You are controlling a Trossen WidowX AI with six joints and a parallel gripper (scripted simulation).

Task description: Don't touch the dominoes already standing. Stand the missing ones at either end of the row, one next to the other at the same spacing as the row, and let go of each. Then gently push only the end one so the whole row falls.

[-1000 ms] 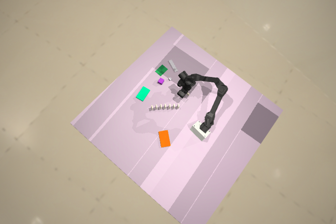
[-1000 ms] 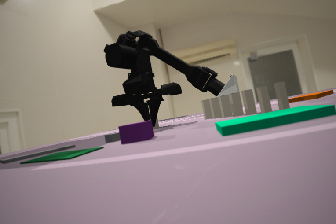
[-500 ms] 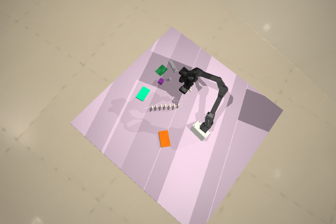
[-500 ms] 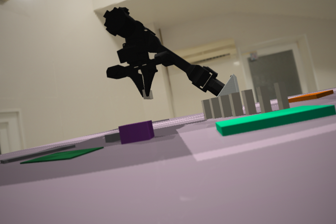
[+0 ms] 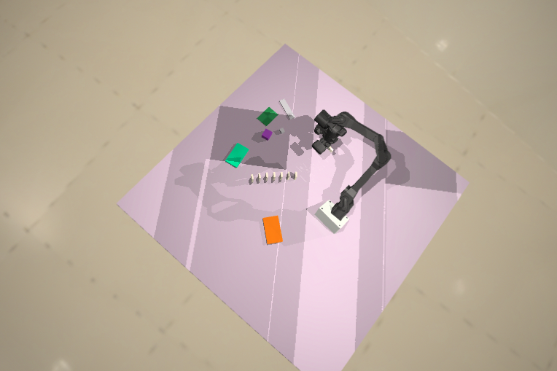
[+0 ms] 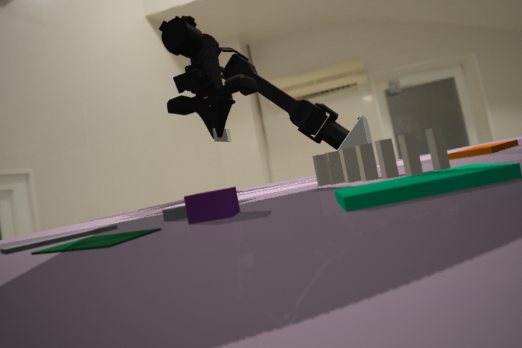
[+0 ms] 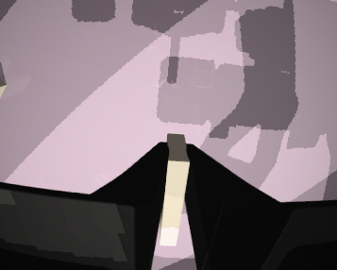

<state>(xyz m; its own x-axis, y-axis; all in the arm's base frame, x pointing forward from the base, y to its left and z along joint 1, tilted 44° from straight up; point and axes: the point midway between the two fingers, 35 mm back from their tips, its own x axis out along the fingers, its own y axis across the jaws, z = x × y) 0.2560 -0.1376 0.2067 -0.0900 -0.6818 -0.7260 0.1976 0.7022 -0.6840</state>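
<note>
Cream-coloured dominoes form a standing row (image 5: 273, 176) on the pink mat (image 5: 315, 276), seen from the top. Beyond the row's right end, the gripper (image 5: 327, 147) hangs at the end of the black arm (image 5: 375, 154), with a pale domino (image 5: 332, 149) at its tips. A purple cube (image 5: 266, 134) and a green slab (image 5: 236, 154) lie on the far side of the row; an orange slab (image 5: 272, 229) lies on the near side.

Exterior view: the gripper (image 6: 218, 132) is clenched on the domino (image 6: 222, 135), held well above the mat, left of the row (image 6: 375, 161).

Wrist view: the domino (image 7: 175, 191) runs lengthwise between the closed fingers, its far end protruding past the tips.
</note>
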